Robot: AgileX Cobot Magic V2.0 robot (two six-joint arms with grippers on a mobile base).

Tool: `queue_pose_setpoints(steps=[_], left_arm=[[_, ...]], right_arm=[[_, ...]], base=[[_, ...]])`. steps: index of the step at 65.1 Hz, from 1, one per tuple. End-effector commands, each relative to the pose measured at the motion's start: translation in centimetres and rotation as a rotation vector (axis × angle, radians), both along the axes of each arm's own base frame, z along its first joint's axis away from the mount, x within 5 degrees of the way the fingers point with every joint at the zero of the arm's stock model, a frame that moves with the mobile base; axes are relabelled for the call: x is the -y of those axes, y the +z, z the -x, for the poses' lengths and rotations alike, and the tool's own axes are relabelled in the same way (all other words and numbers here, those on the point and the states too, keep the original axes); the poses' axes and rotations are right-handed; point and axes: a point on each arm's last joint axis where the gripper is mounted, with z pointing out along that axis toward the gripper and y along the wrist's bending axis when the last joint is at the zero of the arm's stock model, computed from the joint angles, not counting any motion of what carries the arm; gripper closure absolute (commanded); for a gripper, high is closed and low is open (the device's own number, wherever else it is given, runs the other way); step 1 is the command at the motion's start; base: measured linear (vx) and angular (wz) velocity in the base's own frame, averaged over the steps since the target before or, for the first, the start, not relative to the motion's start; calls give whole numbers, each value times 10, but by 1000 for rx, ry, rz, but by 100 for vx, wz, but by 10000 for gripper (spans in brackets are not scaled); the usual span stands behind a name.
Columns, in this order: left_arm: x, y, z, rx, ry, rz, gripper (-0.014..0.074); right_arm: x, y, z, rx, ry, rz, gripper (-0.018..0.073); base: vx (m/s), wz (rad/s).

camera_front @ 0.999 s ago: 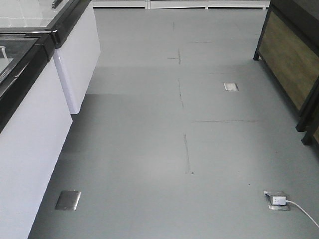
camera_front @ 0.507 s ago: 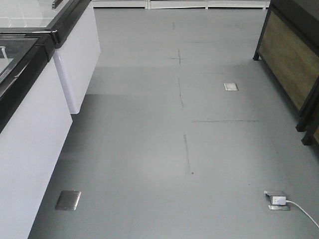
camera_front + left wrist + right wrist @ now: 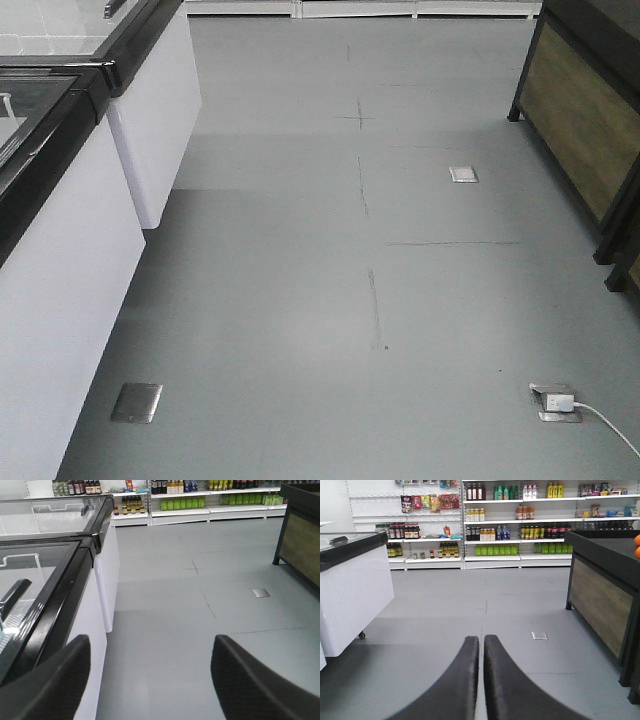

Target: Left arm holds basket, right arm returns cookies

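A shop, prob. a small supermarket: white wall shelves w/ rows of bottles and hanging snack packets, glass-lidded chest freezers (black-rimmed, white-sided), a wood-panelled display stand w/ oranges on top, bare grey floor.

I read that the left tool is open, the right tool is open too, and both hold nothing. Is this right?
Not fully. The right tool is shut, with no gap at its tips, as the right wrist-mounted view shows. The left tool is open, and both hold nothing.
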Motion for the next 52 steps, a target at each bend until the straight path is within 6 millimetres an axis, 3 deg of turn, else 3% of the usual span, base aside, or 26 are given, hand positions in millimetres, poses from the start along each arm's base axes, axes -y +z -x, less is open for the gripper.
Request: queue_pose_setpoints(steps=[1,11,26,38,52], left_arm=[[2,16,-1,73,-6,75,97],[4,13,-7,-50,8,202,114],[7,16,-47,-321,60,299,126],[9,28,-84,-411,99,376,126],[7,54,-106,-422,119,535,126]], right_arm=[[0,1,0,68,1,2,570],[0,1,0,68,1,2,570],[0,1,0,68,1,2,570],[0,1,0,68,1,2,570],[0,1,0,68,1,2,570]], base=[[0,0],[0,0],[0,0],[0,0],[0,0]])
